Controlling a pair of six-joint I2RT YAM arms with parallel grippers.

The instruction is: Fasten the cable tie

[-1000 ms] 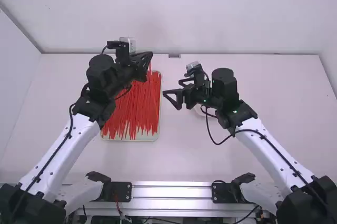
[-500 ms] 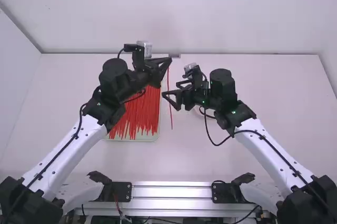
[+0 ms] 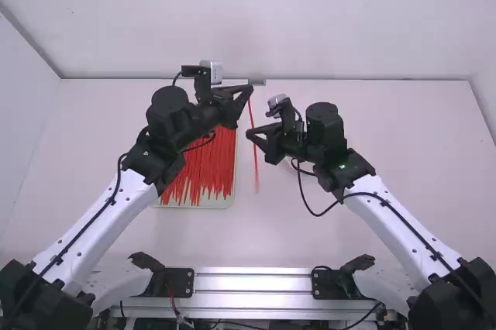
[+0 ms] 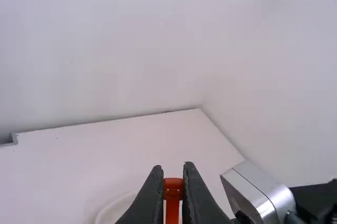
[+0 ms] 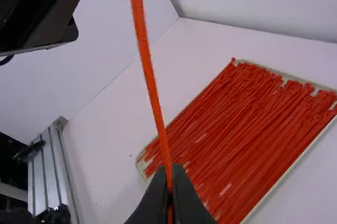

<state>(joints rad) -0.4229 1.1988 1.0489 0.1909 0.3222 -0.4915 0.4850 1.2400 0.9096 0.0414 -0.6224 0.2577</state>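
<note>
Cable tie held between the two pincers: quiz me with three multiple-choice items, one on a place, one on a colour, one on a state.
1. Where does the tray of spare ties lie?
A) left of the middle
B) right of the middle
C) on the front rail

2. What colour is the cable tie?
A) black
B) white
C) red

3. How is the left pincer?
A) open over the tray
B) shut on the tie's upper end
C) open, resting on the table

Answers:
1 A: the high view shows the tray on the left-hand side.
2 C: the hanging strip is red, like the pile on the tray.
3 B: the left wrist view shows it clamped on the tie's head.
</note>
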